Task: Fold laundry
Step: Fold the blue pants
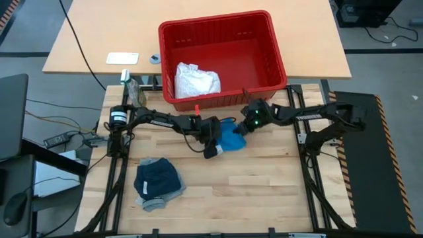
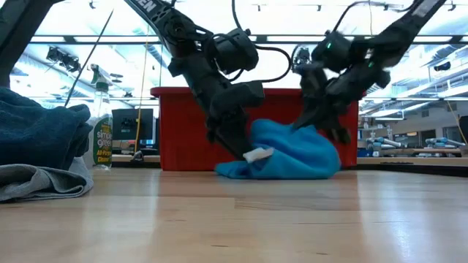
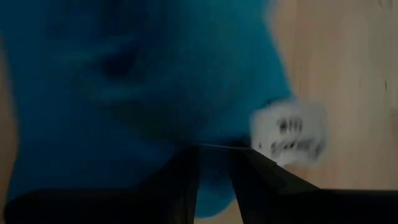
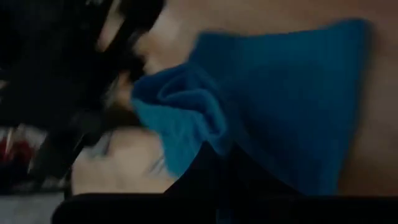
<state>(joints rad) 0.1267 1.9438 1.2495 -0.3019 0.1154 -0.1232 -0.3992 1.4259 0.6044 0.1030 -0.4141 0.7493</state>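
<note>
Between the two grippers, just in front of the red basket [image 1: 273,58] at the table's middle, the bright blue garment [image 1: 231,138] lies bunched, its white label [image 2: 257,154] toward the left gripper [image 1: 210,149]. That gripper meets the cloth's left edge, fingers only narrowly parted around it. The right gripper [image 1: 241,129] sits at the right far edge, pinched closed on a blue fold. Both arms are equally near.

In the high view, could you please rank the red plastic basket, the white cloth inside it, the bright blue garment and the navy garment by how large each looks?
1. Red plastic basket, clearly largest.
2. Navy garment.
3. White cloth.
4. Bright blue garment, smallest, though both arms partly cover it.
</note>
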